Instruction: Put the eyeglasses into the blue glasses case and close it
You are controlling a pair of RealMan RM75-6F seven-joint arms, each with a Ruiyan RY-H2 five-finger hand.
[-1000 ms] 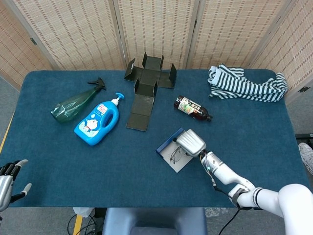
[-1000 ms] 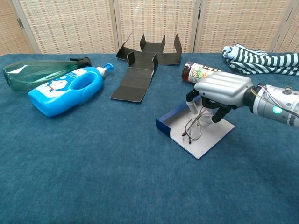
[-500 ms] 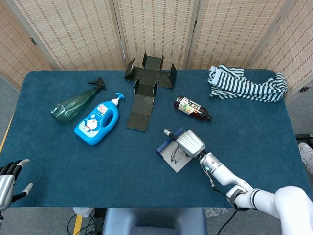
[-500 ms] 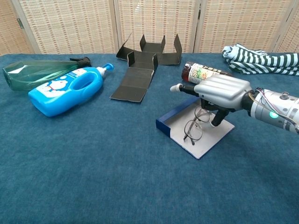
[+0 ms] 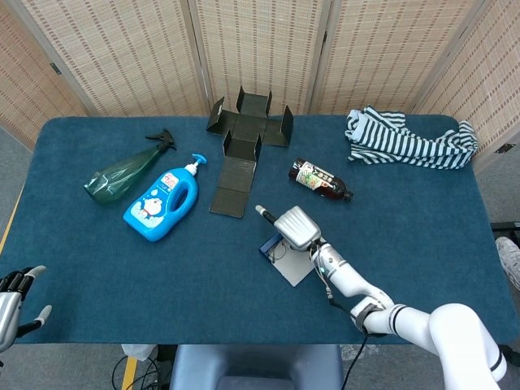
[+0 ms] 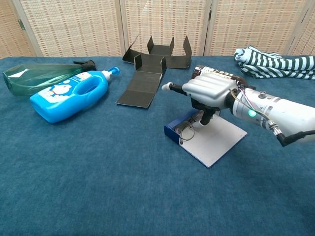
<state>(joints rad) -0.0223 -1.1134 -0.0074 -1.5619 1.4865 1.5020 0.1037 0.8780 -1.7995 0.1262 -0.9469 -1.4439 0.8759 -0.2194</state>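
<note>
The eyeglasses (image 6: 187, 129) lie inside the open blue glasses case (image 6: 211, 141), at its left end against the dark blue wall, lenses partly over the pale lining. Judged light, thin-framed and fragile: the lenses would scratch and the temples bend under a squeeze. The sound place to take hold is the bridge or a temple hinge, with a light pinch only.

The right hand (image 6: 206, 92) is over the glasses, palm down, one finger pointing out to the left and the others curled down toward the frame. Whether a fingertip actually grips the frame cannot be told from either view; the hand covers the contact.

The case is a flat, stiff folding type, its flap spread on the blue table cloth (image 6: 98, 187). Closing calls for lifting the flap from its free edge. It looks light enough to slide on the cloth if pushed sideways.

Open room lies in front of and to the left of the case. Just behind it lies a brown bottle (image 5: 321, 179); further left a flattened black box (image 5: 240, 146). The left hand (image 5: 11, 294) is held above the table's near left corner, fingers apart, holding nothing.
</note>
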